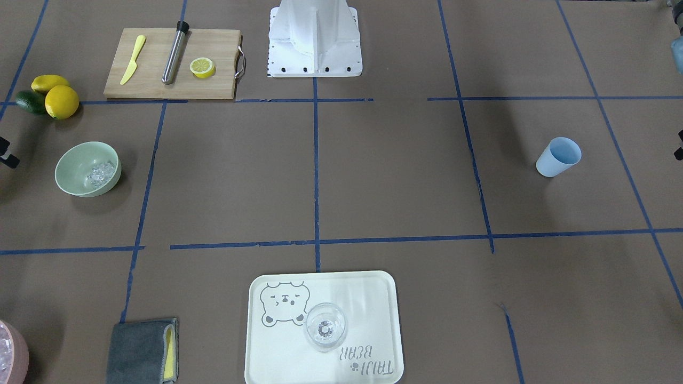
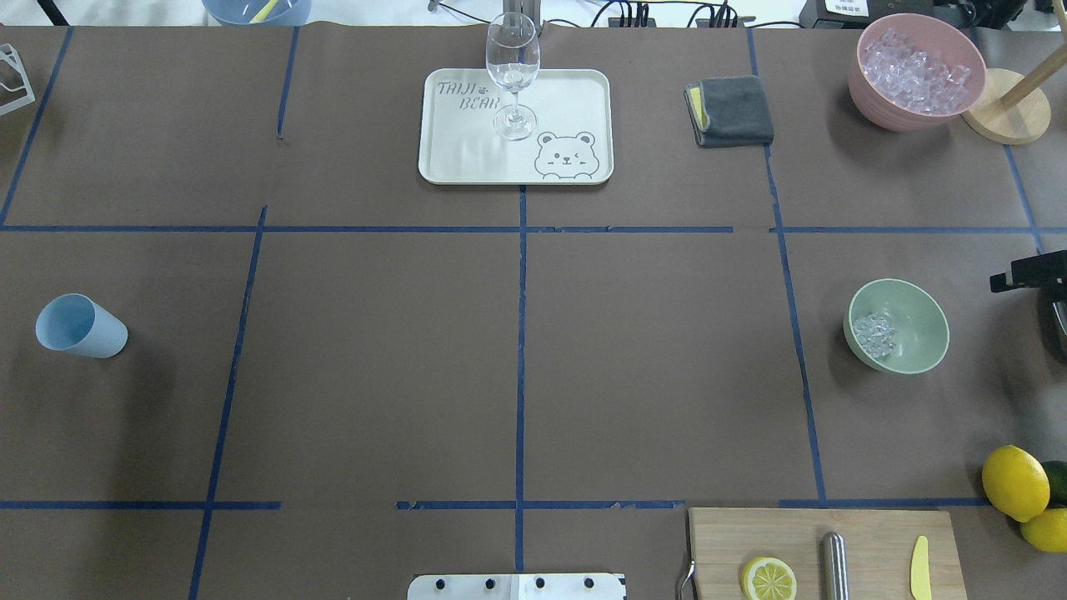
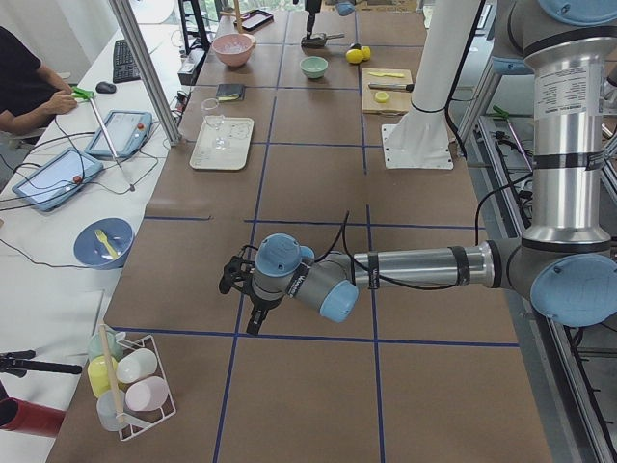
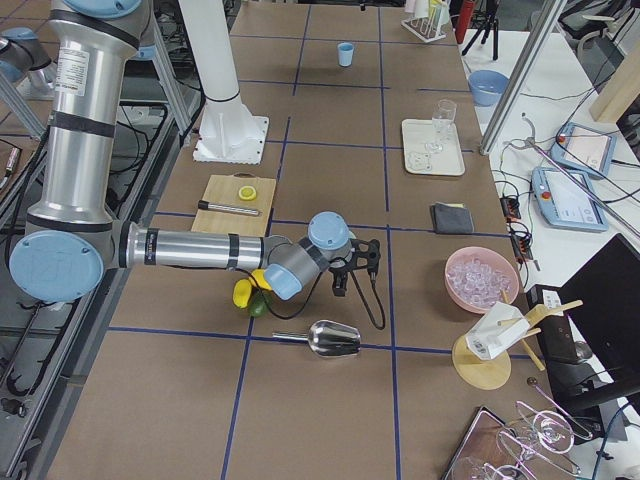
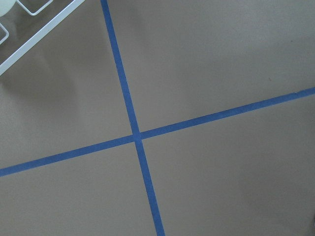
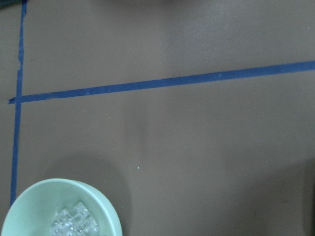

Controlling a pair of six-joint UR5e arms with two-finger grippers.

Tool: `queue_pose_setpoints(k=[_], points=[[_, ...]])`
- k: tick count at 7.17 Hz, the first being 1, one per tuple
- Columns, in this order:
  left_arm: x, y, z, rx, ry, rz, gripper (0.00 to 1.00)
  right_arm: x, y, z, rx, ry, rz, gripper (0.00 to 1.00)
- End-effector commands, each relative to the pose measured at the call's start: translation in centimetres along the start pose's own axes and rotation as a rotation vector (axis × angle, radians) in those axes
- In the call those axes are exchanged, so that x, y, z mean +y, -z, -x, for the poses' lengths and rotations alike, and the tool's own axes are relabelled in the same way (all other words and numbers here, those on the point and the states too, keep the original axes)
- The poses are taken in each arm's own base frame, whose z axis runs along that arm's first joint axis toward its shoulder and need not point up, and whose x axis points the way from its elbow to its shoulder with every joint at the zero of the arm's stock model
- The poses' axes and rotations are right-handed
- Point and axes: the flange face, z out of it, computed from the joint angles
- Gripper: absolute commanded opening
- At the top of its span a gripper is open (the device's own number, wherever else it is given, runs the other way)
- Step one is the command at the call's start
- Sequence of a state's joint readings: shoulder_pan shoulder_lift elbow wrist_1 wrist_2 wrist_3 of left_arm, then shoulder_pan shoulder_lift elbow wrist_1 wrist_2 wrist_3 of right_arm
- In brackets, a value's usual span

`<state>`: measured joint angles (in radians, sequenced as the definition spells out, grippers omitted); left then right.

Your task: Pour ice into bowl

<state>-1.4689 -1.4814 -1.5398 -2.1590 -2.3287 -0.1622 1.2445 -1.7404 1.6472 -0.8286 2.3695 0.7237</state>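
Note:
The mint-green bowl (image 2: 912,320) stands on the table's right side and also shows in the front view (image 1: 74,170) and the right wrist view (image 6: 34,206). A small cluster of clear ice (image 2: 874,334) lies inside it, against its wall (image 1: 100,174) (image 6: 74,223). My right gripper (image 4: 357,268) hovers just right of the bowl with nothing in it; only a black edge of it shows overhead. My left gripper (image 3: 241,292) hangs well above bare table at the far left, near the wire rack. Both grippers are open.
A light blue cup (image 2: 79,327) stands at the left. A tray (image 2: 575,100) with a wine glass (image 2: 513,71), a grey cloth (image 2: 733,111) and a pink container (image 2: 915,71) line the far side. A cutting board (image 2: 875,542), lemons (image 2: 1014,482) and a metal scoop (image 4: 335,340) are on the right.

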Motion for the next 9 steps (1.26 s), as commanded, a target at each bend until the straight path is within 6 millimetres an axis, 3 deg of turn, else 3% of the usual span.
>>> queue_pose_setpoints(k=[1,2,4,6,7,8,9], points=[[-0.6,2.3,1.7,-0.014,0.024,-0.016,1.00,-2.6,2.7,-3.6,0.089,0.134,0.040,1.00],[-1.1,2.3,1.7,-0.015,0.033,-0.010,1.00,-4.4,4.4,-4.4,0.098,0.179,0.067,1.00],[-0.6,2.3,1.8,-0.016,0.037,-0.006,1.00,-8.9,7.9,-4.2,0.124,0.226,0.137,1.00],[-0.7,2.3,1.9,-0.019,-0.022,0.040,1.00,-10.5,10.3,-2.4,0.138,0.265,0.217,1.00],[-0.1,3.3,4.3,-0.029,-0.004,0.120,1.00,-10.6,10.2,-2.4,0.136,0.276,0.229,1.00],[-2.9,6.2,4.7,-0.040,0.067,0.140,1.00,-10.8,10.5,-2.1,0.136,0.279,0.225,1.00],[-2.2,9.2,5.4,-0.049,0.141,0.138,1.00,-10.8,10.8,-2.2,0.136,0.256,0.236,1.00]])
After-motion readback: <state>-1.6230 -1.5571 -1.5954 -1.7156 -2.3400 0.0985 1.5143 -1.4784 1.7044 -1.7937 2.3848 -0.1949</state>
